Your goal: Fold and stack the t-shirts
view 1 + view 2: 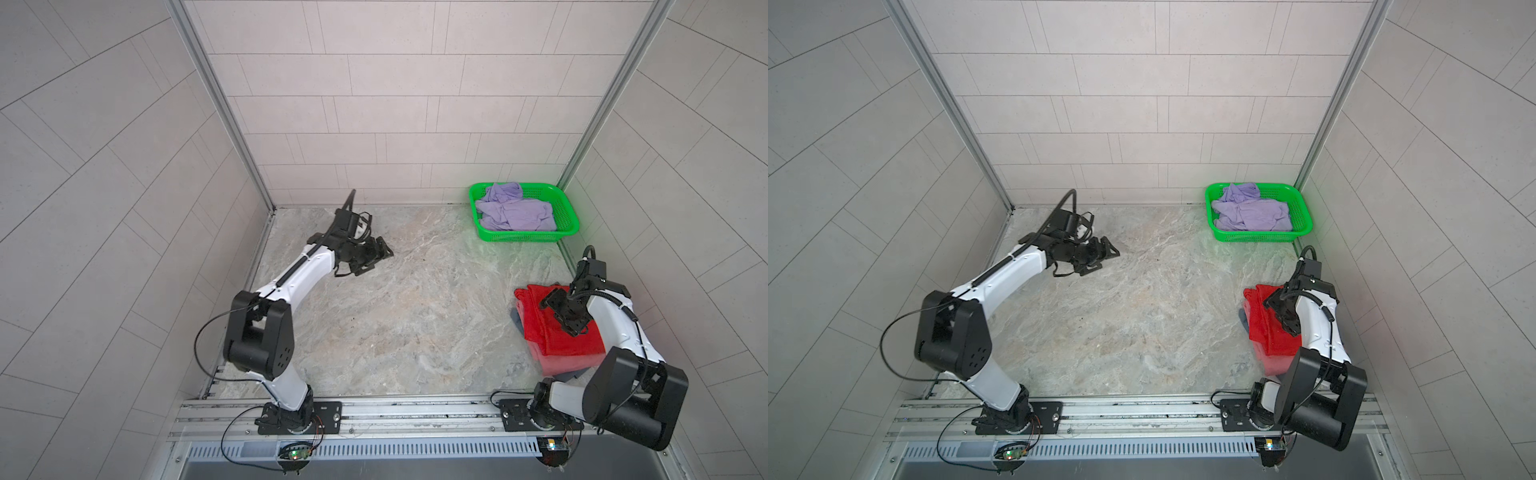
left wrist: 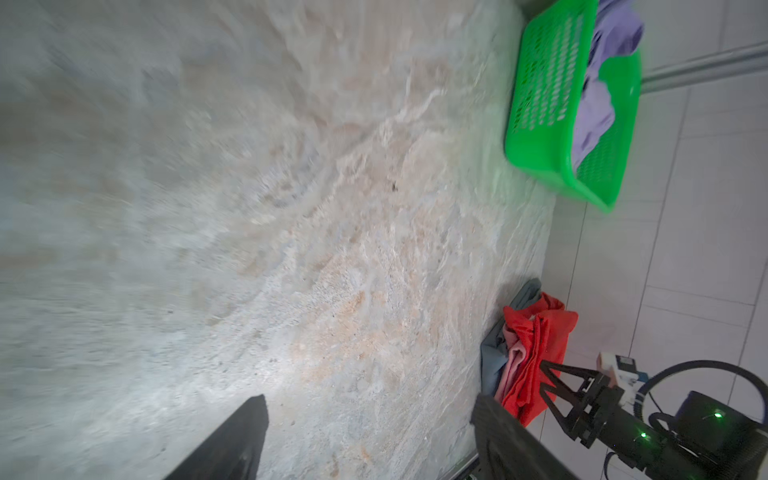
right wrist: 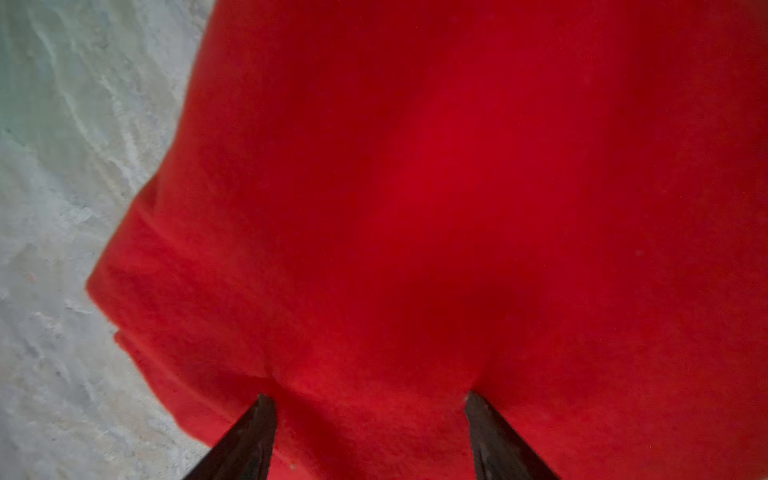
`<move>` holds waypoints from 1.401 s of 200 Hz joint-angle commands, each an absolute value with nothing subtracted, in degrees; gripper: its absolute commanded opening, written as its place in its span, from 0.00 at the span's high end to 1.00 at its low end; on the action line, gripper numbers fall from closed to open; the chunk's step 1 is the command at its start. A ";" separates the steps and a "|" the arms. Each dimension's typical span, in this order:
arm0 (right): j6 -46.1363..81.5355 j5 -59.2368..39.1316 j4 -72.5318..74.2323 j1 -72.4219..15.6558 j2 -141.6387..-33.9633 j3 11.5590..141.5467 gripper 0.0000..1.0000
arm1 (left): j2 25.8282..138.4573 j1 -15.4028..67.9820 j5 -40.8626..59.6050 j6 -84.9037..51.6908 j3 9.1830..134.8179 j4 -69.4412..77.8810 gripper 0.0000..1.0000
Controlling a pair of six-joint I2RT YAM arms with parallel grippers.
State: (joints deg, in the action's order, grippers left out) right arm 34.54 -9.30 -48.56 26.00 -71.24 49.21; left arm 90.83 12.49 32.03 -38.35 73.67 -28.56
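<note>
Now: right gripper (image 3: 370,401) spread, tips seemingly on red shirt (image 3: 415,166) | left gripper (image 2: 372,403) spread, empty | risk: cloth snagged on retreat skews stack (image 2: 513,361)

Robot lab cell, panelled walls (image 1: 395,104), aluminium posts (image 1: 217,95), marble-print tabletop (image 1: 415,311)

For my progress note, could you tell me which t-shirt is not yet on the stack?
The lavender t-shirt, crumpled in the green basket; the others form the stack.
</note>
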 commanded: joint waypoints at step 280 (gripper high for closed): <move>13.24 22.12 0.26 -2.98 -76.91 43.55 0.00 | 85.02 -2.30 -7.82 -5.77 21.05 49.61 0.00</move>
